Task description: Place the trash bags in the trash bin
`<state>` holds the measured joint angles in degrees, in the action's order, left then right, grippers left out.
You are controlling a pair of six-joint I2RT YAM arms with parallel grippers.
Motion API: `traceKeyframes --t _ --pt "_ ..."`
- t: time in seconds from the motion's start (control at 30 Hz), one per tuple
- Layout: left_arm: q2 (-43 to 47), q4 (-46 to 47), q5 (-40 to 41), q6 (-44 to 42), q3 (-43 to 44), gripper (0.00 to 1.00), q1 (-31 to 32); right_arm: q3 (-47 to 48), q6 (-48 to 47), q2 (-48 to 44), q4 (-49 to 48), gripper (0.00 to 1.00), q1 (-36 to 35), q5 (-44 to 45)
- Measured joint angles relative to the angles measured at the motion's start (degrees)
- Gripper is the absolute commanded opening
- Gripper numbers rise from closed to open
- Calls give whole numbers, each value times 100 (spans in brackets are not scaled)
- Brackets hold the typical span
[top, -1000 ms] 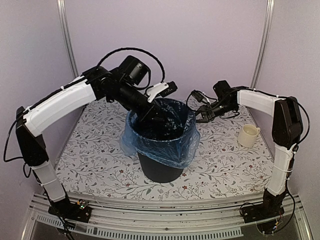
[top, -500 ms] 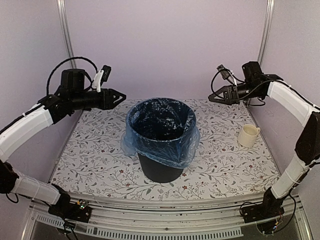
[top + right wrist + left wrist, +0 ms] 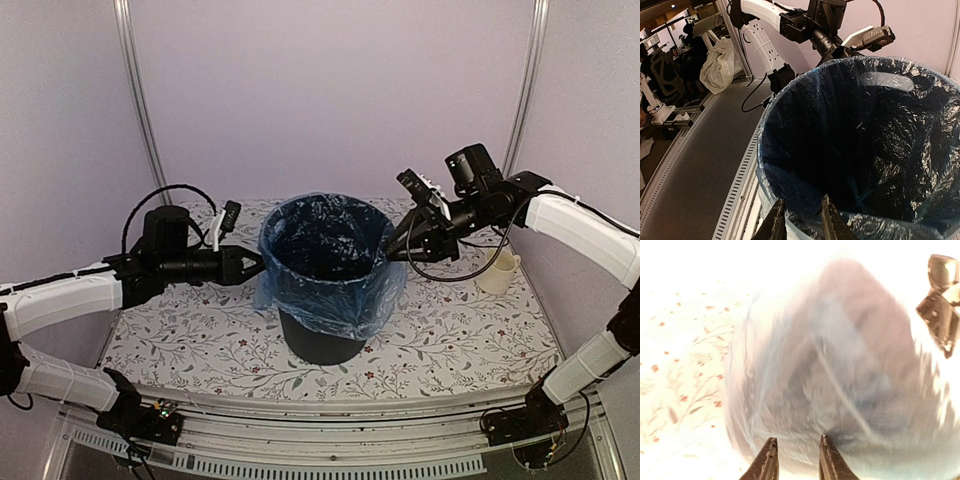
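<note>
Change: left arm had come down, right arm had risen, both at the trash bin (image 3: 320,335) | Top: trash bags (image 3: 335,298) already lined it, folded over the rim; left end effector (image 3: 252,267), right end effector (image 3: 393,245) beside it | Left wrist: fingers slightly apart, facing film | Right wrist: fingers slightly apart astride rim; probably only tidying left | Writing: none readable

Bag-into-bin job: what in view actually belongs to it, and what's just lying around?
Belongs to the job:
- trash bag, lining the bin, edge folded over the rim
- trash bin, upright on the table

Just lying about:
- cream mug, standing to the bin's right, apart from it
</note>
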<state>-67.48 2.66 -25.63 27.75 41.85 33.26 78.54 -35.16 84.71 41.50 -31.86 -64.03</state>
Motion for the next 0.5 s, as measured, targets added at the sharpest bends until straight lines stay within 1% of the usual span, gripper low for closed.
traceKeyframes --t 0.07,0.23,0.4,0.5 --pt "-7 295 2 74 -125 31 166 -24 -96 -2 -37 28 11 -22" --pt "-9 614 208 232 -476 35 264 -24 -175 -76 -66 31 52 116" --pt "87 328 861 223 -636 39 275 31 -105 -186 116 32 420 136" --pt "560 -57 1318 157 -667 43 278 66 -90 -319 179 31 634 138"
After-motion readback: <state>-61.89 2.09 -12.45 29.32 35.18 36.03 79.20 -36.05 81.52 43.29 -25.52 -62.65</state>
